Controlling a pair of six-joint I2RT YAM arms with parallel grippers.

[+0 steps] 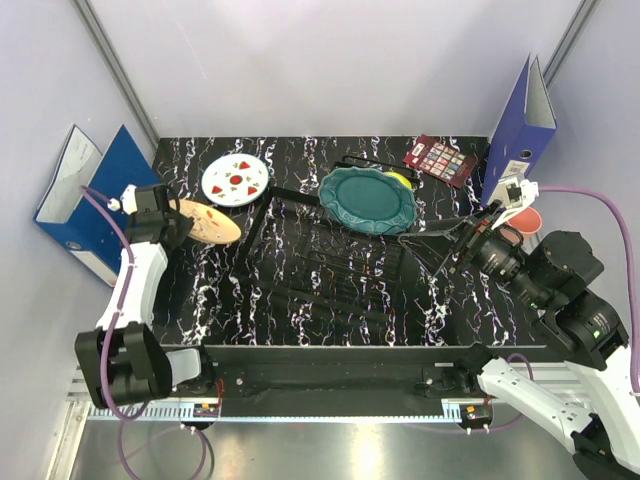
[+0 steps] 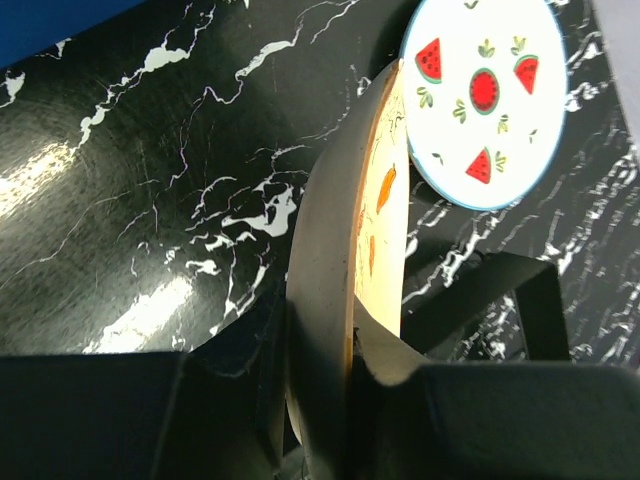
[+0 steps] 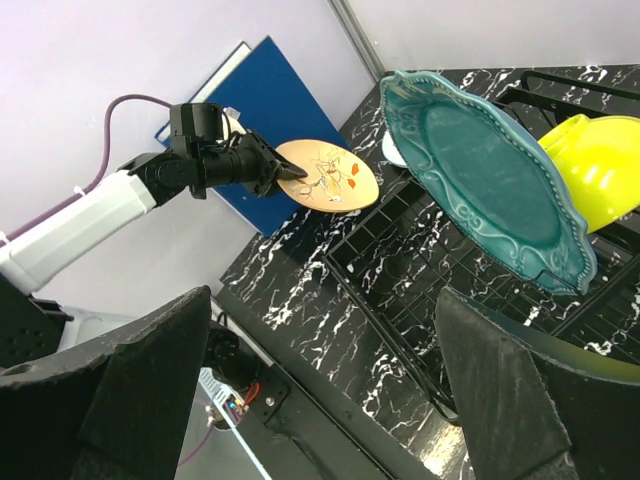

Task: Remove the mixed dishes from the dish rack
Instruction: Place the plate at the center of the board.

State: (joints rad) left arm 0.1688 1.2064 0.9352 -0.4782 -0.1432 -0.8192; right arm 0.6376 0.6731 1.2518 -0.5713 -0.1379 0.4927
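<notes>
From above, the left claw (image 1: pixel 184 214) pinches the left rim of the cream flowered plate (image 1: pixel 212 223), which hangs over the table (image 1: pixel 230 300) left of the rack (image 1: pixel 330 262) and just near of the fruit-marked plate (image 1: pixel 236 181) lying flat; whether it touches the tabletop cannot be told. The held plate sticks out rightward from the claw, face up. The teal plate (image 1: pixel 368 200) leans in the rack's far part, with the right claw (image 1: pixel 437 250) spread wide just right of it and holding nothing. On the left wrist view, the cream plate (image 2: pixel 378 215) shows edge-on, its rim caught between both fingers (image 2: pixel 150 410) and its width running away toward the fruit-marked plate (image 2: pixel 485 95). On the right wrist view, the teal plate (image 3: pixel 490 170) tilts on its edge, face toward the near left, with a yellow bowl (image 3: pixel 600 160) behind it. Both plates look stiff, glazed and probably slick, breakable if knocked, so a firm bite on the rim seems the best hold; the teal one's scalloped edge may seat unevenly.
</notes>
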